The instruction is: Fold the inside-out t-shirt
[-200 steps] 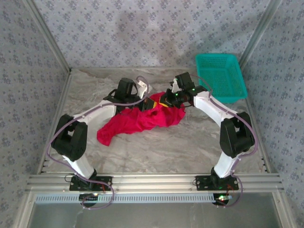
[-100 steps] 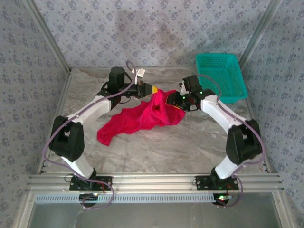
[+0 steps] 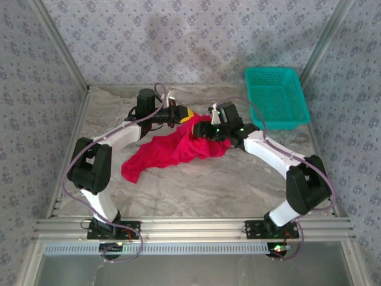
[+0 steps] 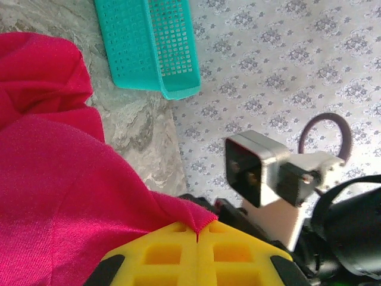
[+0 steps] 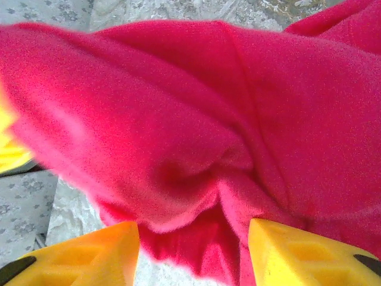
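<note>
The inside-out t-shirt (image 3: 178, 149) lies bunched mid-counter (image 3: 238, 179), trailing toward 8 o'clock. The left pincer (image 3: 186, 115) is clamped on its raised 12 o'clock edge, probably to hold it taut for spreading. Its wrist view shows cloth nipped between the yellow fingers (image 4: 161, 256). The right pincer (image 3: 204, 127), at the shirt's 1 o'clock, stands with jaws apart around a hanging fold without squeezing it, likely seeking a second hold. The teal basket (image 3: 277, 95) sits at 2 o'clock. Sleeves and collar are lost in the folds, so I cannot tell which edge is held.
</note>
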Controlling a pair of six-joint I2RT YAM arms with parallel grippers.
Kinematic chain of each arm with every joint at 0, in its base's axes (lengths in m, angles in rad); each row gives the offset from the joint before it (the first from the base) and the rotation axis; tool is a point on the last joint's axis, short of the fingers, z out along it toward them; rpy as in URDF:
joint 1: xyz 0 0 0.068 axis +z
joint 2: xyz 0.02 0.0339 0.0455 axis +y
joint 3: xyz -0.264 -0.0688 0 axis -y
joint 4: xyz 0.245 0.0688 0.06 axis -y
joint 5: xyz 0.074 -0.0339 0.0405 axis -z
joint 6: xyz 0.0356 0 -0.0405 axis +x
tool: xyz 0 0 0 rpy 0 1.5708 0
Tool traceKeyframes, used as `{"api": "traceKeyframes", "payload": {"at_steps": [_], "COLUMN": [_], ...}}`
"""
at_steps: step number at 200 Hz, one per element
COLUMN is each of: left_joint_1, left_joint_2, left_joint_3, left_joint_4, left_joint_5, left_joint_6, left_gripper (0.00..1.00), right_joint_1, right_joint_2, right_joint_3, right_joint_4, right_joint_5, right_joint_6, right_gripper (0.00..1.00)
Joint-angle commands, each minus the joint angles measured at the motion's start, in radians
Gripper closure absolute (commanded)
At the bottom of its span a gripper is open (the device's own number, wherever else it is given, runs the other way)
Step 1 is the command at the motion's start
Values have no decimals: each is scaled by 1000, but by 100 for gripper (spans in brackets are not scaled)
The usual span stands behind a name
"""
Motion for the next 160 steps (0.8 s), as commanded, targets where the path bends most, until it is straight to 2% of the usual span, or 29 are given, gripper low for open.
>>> {"api": "traceKeyframes", "payload": {"at_steps": [1,20,47,87,109,128,160], "left_joint_1": [-1,-1,-1,-1,-1,6,34], "left_joint_2": [-4,-6,-3,8,14,12,9], "left_joint_3": [-10,-14,-18,-33,-32,-25,-3], "left_joint_4": [67,73,76,102,120,103,13], "left_joint_5": [1,2,4,-1,1,5,-11], "left_joint_6": [-32,-37,-34,-48,-63,-51,17], "left_gripper": [100,100,100,100,100,100,100], "right_joint_1": [4,6,5,6,-2,-3,-5], "right_joint_2": [67,97,115,80,90,88,18], "right_joint_3": [48,80,116,148,161,177,192], "right_joint_4": [80,128,129,33,7,-35,-153], "right_joint_5": [2,16,19,67,74,55,39], "right_joint_6": [38,74,107,118,131,130,91], "right_gripper": [45,47,60,61,85,100,100]}}
